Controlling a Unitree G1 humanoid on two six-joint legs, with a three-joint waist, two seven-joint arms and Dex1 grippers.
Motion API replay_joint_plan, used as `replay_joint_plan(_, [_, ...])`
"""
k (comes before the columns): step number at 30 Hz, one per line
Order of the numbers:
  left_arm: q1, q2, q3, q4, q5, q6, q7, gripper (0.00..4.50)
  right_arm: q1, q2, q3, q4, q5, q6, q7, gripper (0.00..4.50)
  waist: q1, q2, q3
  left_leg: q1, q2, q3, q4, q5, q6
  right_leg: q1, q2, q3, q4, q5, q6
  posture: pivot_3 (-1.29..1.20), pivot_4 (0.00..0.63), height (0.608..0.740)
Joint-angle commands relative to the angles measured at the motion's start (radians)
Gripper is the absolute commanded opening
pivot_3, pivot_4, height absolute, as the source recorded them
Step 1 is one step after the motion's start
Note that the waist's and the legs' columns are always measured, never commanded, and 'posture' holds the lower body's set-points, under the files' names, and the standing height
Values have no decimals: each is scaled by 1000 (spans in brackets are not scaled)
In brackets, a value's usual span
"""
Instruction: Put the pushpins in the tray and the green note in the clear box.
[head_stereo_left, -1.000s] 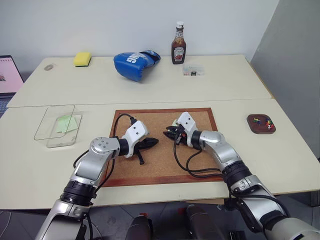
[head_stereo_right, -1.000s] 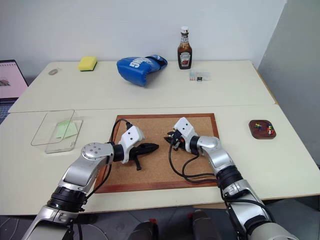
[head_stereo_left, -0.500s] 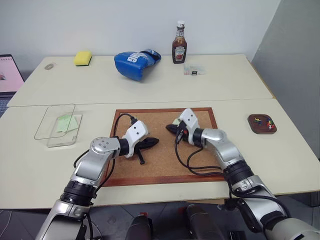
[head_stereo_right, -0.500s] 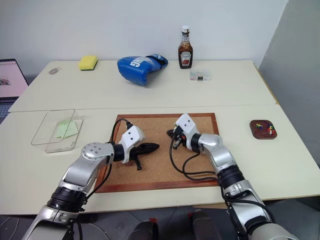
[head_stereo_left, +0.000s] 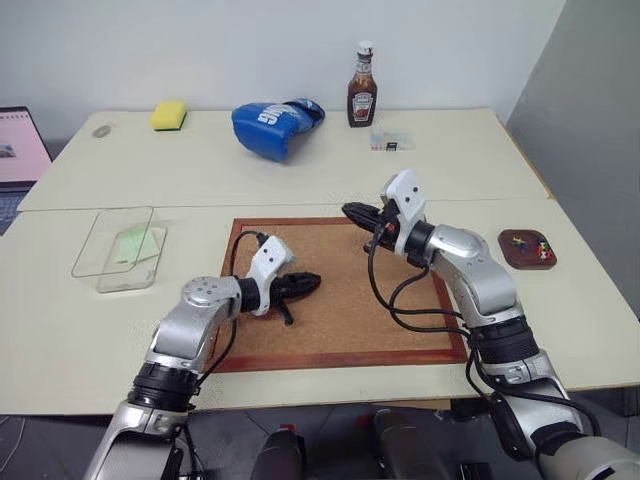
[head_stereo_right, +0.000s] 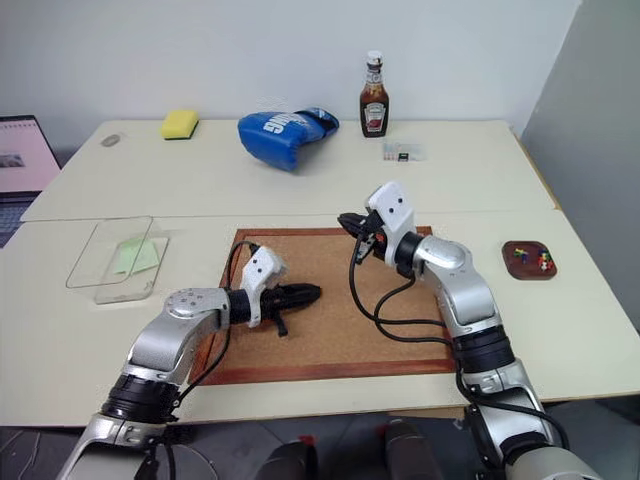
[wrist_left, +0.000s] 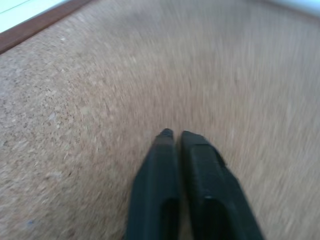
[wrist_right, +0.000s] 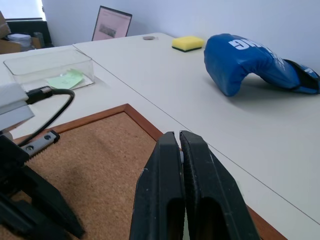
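1. Pushpins (head_stereo_left: 526, 243) lie inside the tray (head_stereo_left: 512, 257), which stands on the table near its right edge.
2. Green note (head_stereo_left: 133, 244) lies flat in the clear box (head_stereo_left: 92, 247), at the left of the corkboard (head_stereo_left: 340, 320).
3. Right gripper (head_stereo_left: 351, 211) is raised over the far edge of the corkboard, fingers pressed together, the edge of another green note visible between them.
4. Left gripper (head_stereo_left: 312, 281) is low over the cork, fingers almost together and empty.
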Motion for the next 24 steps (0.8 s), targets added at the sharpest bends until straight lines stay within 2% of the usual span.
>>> replay_joint_plan(1, [-67, -28, 126, -41, -160, 149, 33, 1302, 20, -62, 13, -133, 19, 6, 60, 0, 2, 0, 0, 0, 0, 0, 0, 0, 0, 0, 0, 0, 0, 0, 0, 0, 150, 740])
replay_joint_plan(8, [-94, -72, 233, -42, -298, 282, 111, 2719, 64, -190, 67, -219, -22, -95, 165, 0, 4, 0, 0, 0, 0, -1, 0, 0, 0, 1, 0, -1, -1, 0, 0, 0, 150, 740])
replay_joint_plan(10, [-89, -74, 219, -52, -281, 264, 128, 3094, 83, -225, 82, -237, -40, -167, 200, 0, 4, 0, 0, 0, 0, -1, 0, 0, 0, 1, 0, -1, -1, 0, 0, 0, 150, 740])
replay_joint_plan(13, [-53, -14, 43, -87, -14, -64, 142, 3641, 107, -244, 63, -274, 19, -150, 239, 0, 4, 0, 0, 0, 0, -1, 0, 0, 0, 1, 0, -1, -1, 0, 0, 0, 150, 740])
replay_joint_plan(16, [-52, 17, -25, -95, 102, -291, 126, 4213, 110, -247, 41, -288, 68, -108, 254, 0, 7, -1, 0, 1, 0, 0, 0, 0, -1, 1, 0, 0, -1, 0, 0, 0, 150, 740])
replay_joint_plan(19, [-60, 41, -61, -69, 183, -510, 108, 4213, 104, -252, 24, -297, 124, -44, 263, 0, 9, -1, 0, 1, 0, 0, 0, 0, -1, 1, 0, 0, -1, 0, 0, 0, 150, 740])
replay_joint_plan(24, [-70, 54, -70, -53, 199, -693, 60, 4213, 102, -262, 5, -326, 213, 67, 276, 0, 10, -1, 0, 0, 0, 0, 0, 0, 0, 1, 0, 0, -1, 0, 0, 0, 150, 740])
